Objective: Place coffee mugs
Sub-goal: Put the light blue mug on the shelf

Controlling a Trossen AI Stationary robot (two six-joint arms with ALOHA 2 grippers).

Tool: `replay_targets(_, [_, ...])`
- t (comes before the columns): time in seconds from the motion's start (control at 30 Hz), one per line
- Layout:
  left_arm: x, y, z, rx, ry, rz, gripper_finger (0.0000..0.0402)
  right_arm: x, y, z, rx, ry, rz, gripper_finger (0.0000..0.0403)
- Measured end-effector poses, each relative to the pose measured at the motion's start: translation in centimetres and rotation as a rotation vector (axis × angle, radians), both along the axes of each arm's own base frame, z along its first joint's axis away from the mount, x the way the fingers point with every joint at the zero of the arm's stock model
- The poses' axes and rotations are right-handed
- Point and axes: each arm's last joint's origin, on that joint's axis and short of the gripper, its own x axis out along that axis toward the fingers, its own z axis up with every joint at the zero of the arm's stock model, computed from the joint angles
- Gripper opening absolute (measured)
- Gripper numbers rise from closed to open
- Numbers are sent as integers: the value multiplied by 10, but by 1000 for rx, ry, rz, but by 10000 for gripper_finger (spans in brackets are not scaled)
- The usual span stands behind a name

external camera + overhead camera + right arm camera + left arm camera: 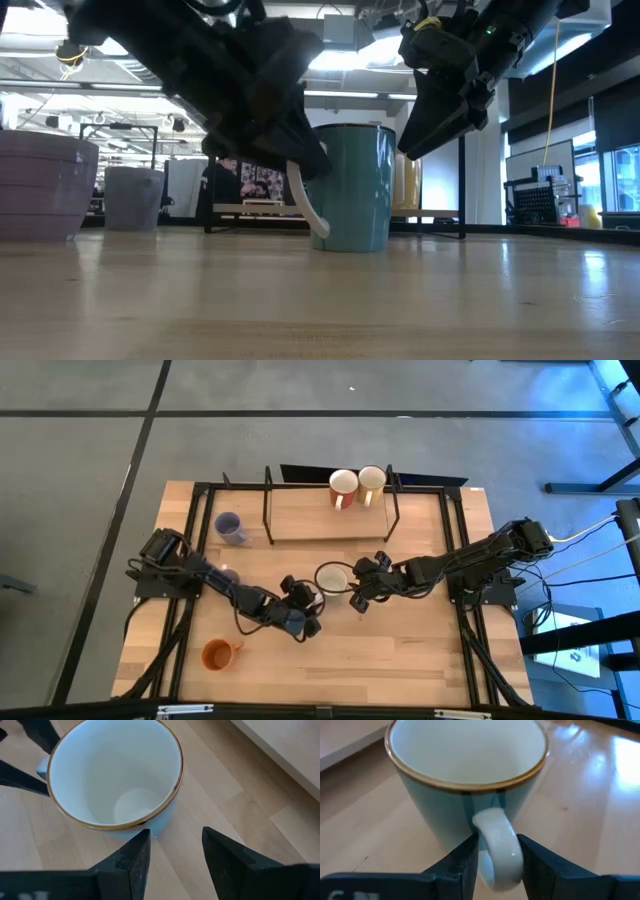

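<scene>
Near the middle of the table [400, 650], the blue-green mug [331, 578] stands upright, its white handle [497, 847] squeezed between the left gripper [498, 865] fingers, while the right gripper [175, 855] hangs just beside its rim, fingers apart and empty.

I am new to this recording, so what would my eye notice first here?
First, the pale blue-green mug at the table's middle, with both grippers meeting at it. The left gripper has its fingers on either side of the white handle, while the right gripper hangs open just beside the rim.
</scene>
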Motion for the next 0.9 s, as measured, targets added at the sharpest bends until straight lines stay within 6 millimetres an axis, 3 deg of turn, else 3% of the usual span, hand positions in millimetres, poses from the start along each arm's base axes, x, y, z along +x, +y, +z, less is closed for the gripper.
replay_targets(0.1, [3, 7, 0, 2, 21, -17, 103, 0, 0, 0, -1, 3, 0, 166])
replay_targets(0.23, [6, 11, 0, -11, 48, -91, 41, 0, 0, 0, -1, 1, 0, 166])
replay_targets(0.4, [5, 12, 4, -13, 57, -125, 39, -6, 3, 4, 8, 14, 10, 166])
replay_targets(0.67, [-11, 17, 49, -28, -25, -80, 39, -48, 14, 50, 2, -67, 34, 166])
replay_targets(0.9, [-12, 28, 100, -13, -61, 112, 39, -86, 5, 92, -44, -174, 198, 166])
